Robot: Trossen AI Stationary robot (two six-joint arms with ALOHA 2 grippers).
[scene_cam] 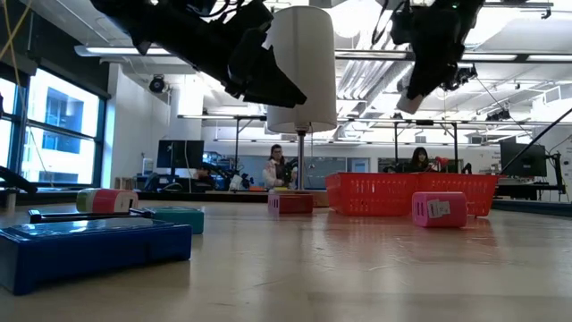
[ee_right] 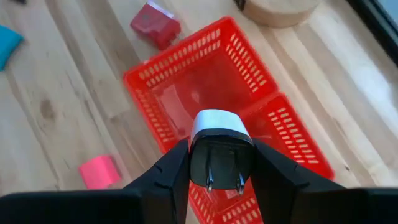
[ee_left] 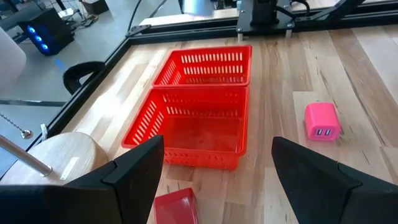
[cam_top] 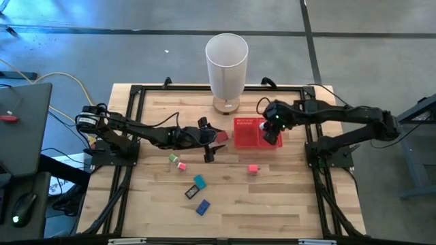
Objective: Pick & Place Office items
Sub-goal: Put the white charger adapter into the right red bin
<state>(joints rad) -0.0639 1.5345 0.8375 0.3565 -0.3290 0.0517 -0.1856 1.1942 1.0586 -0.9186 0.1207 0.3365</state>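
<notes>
R gripper (ee_right: 221,163) clamps plug (ee_right: 220,149) above tray (ee_right: 186,78); L gripper (ee_left: 214,163) open just left of tray, red block (ee_left: 175,206) beside it

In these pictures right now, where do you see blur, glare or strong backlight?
Low view: the blue item nearest the lens is soft, and both arms are dark against bright ceiling lights. Right wrist view: the red piece looks blurred. High view: evenly lit.

We note the red block (ee_left: 175,207) cut off by the left wrist view's edge. The small pieces (cam_top: 177,160) near the left arm can be told apart by colour.
</notes>
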